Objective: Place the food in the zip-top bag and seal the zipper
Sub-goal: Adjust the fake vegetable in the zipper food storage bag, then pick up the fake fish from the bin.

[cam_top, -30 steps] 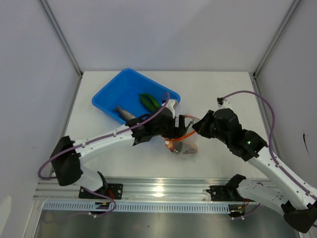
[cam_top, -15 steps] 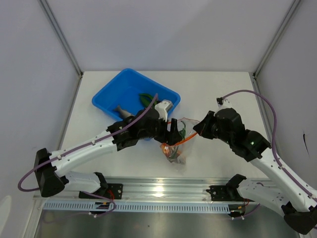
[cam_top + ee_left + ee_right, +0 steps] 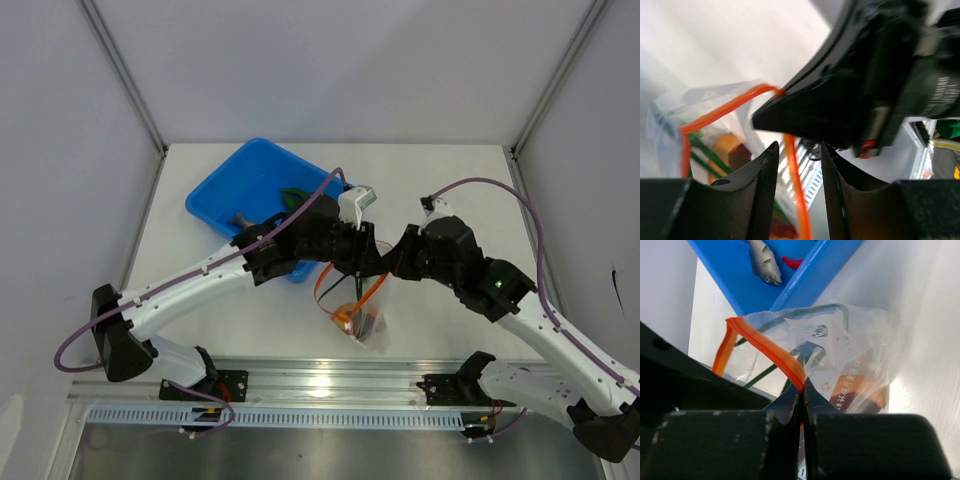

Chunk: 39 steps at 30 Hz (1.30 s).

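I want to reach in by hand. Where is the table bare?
Bare: the far right of the table, right of the tray, beyond the right arm; and the strip between left arm and near edge. Crowded: the centre, where both arms meet at the bag.

Clear zip-top bag [image 3: 860, 340] gapes, zipper [image 3: 770, 350] unsealed; some food [image 3: 732, 150] inside.

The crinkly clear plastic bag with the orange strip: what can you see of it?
The crinkly clear plastic bag carries print and an orange-red zipper strip along its mouth, which gapes open in a loop. It hangs over the white table, near the blue plastic tray. The right gripper pinches the strip; the strip also passes through the gap between the fingers of the left gripper. Inside lie thin green pieces and an orange piece.
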{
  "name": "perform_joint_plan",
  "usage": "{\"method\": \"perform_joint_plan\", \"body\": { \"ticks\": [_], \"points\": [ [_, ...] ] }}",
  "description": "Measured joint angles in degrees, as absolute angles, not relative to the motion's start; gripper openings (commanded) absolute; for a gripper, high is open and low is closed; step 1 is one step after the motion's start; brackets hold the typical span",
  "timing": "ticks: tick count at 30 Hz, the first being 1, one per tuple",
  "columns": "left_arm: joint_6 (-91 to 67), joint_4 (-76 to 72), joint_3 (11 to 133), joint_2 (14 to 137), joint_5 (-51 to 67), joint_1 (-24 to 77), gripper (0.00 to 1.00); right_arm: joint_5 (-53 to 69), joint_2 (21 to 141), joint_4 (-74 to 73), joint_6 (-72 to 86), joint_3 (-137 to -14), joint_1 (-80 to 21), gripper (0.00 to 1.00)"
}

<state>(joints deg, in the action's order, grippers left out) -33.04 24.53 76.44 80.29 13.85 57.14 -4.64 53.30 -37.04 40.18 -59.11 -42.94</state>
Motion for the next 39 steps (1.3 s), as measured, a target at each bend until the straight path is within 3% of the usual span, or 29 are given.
{"method": "perform_joint_plan", "body": {
  "ticks": [1,4,6,10,14,18,32,36,39],
  "points": [
    [-33.1,24.3,77.6,80.4,14.4,57.1,0.44,-4.6,53.4,-37.1,40.1,-59.5,-43.2,0.00],
    [-33.0,23.5,79.1,80.3,15.8,57.1,0.63,-5.1,53.6,-37.5,39.2,-61.1,-43.4,0.00],
    [-33.3,23.5,79.2,79.9,15.6,57.2,0.68,-5.5,53.6,-37.7,38.7,-61.9,-43.4,0.00],
    [-33.5,24.9,78.0,77.5,12.4,57.2,0.65,-6.1,53.6,-38.1,38.1,-62.5,-43.4,0.00],
    [-33.5,26.0,75.7,72.5,9.8,57.1,0.40,-6.2,53.6,-38.8,37.4,-62.5,-43.5,0.00],
    [-33.3,26.2,74.2,68.7,7.6,57.1,0.27,-5.9,53.6,-38.9,37.2,-62.5,-43.5,0.00],
    [-33.1,30.0,67.8,59.5,5.9,48.9,0.35,-6.9,53.5,-40.1,35.7,-62.5,-43.5,0.00],
    [-33.5,33.3,65.8,58.5,7.3,41.1,0.38,-8.6,53.2,-41.9,35.0,-62.9,-43.5,0.00],
    [-33.4,35.2,65.9,60.5,9.2,34.5,0.47,-10.3,53.2,-43.7,34.2,-64.4,-43.5,0.00]
  ]
}}
